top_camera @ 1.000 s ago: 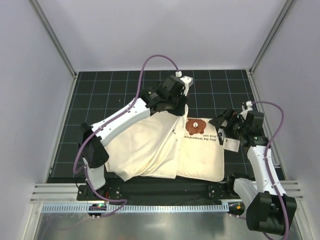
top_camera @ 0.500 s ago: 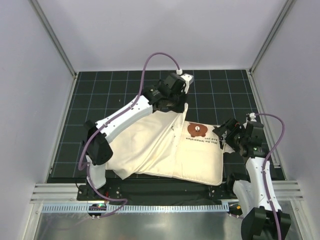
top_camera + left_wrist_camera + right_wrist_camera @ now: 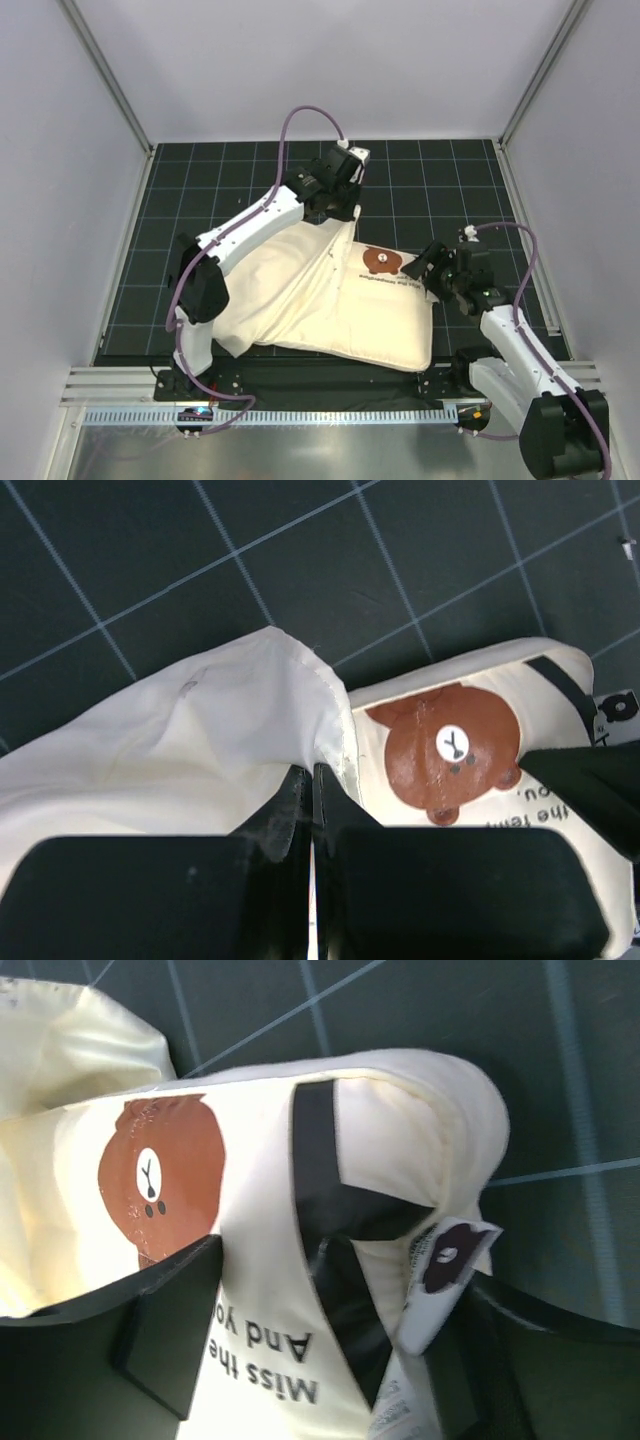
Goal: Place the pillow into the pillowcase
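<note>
At desk (image 3: 200, 190) centre: pillow (image 3: 395, 315) lies flat, 9 o'clock end hidden inside pillowcase (image 3: 285, 290), bear-logo end pointing 3 o'clock. Pillowcase long axis 9-to-3, mouth facing 3. Left tool (image 3: 340, 210) clenched on pillowcase hem at 12 o'clock. Right tool (image 3: 428, 268) open around pillow's far 3 o'clock corner.

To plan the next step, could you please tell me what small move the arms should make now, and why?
Probably the right gripper should push the thick cream pillow slightly leftward into the thin wrinkled white pillowcase. The round brown bear logo lies outside the opening, the left gripper pinches the hem there, and the right jaws are open around the pillow's exposed end.
</note>
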